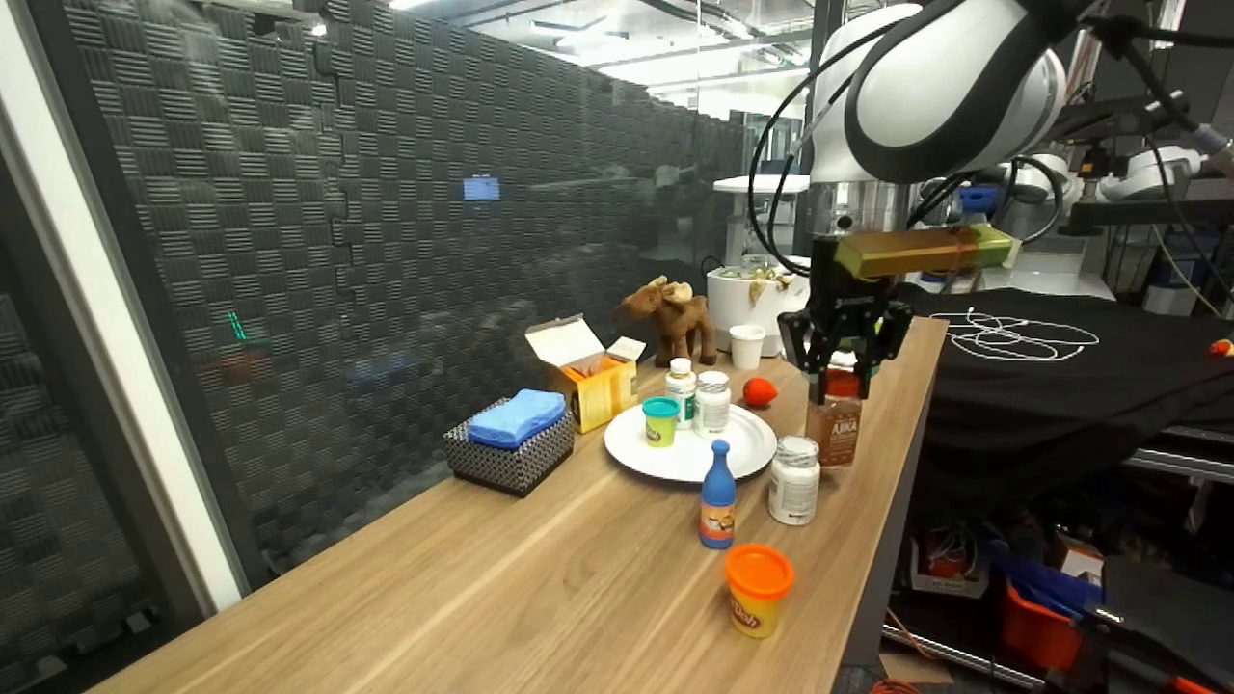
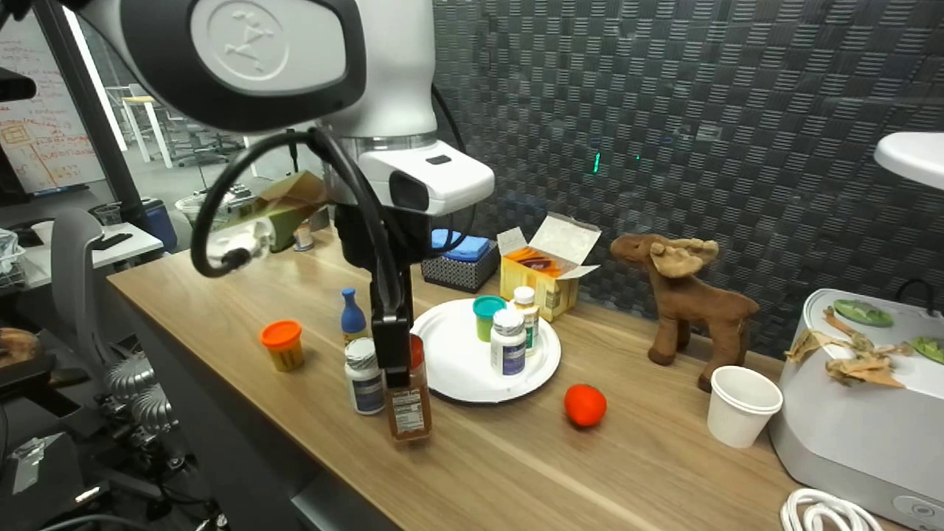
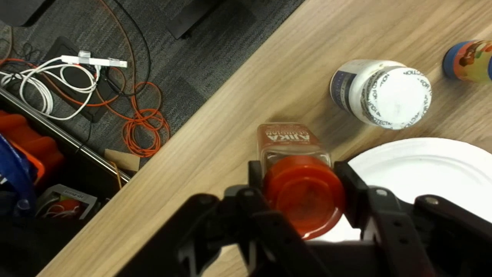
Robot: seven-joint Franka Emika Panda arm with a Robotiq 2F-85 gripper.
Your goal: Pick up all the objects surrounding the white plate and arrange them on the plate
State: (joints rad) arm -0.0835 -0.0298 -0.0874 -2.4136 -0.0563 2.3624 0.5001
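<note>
The black two-fingered gripper is clamped on the red lid of a clear, square-sided jar of brown-red sauce, held upright just outside the rim of the round white plate. Whether the jar's base touches the wooden tabletop is hard to judge from these angles. On the plate stand a small lime-green tub with a teal lid, a slim white bottle with green on its label, and a wider white bottle with a purple-and-white label. Off the plate, near its rim and just beside the jar, stands a white bottle with lettering around its lid. Also near the plate is a slender blue bottle with an orange label; farther from it stands a yellow tub with an orange lid. A round, shiny red tomato-like object lies near the plate. An open yellow cardboard box sits close to the plate; a brown plush moose stands near it.
</note>
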